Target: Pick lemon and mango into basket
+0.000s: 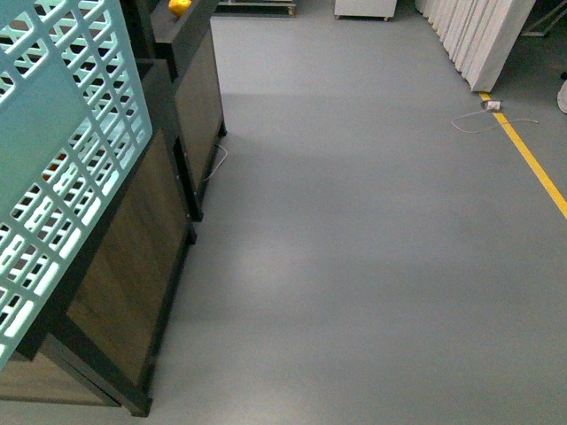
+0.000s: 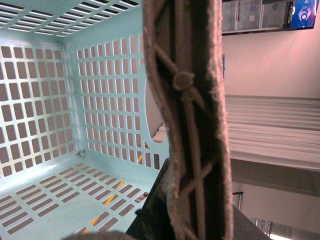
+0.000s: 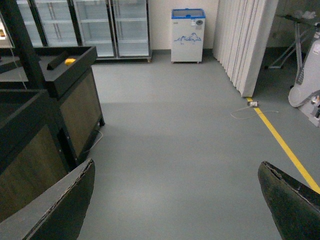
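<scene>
Front, right wrist share floor (image 1: pixel 354 266), left inside basket (image 2: pixel 50 100)

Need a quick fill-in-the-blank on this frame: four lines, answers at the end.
1. The right pincer is ___, holding nothing.
2. The floor line is painted ___.
3. The white freezer has a ___ lid.
4. In the front view, the basket shows on the ___ side.

Missing words: open; yellow; blue; left.
</scene>
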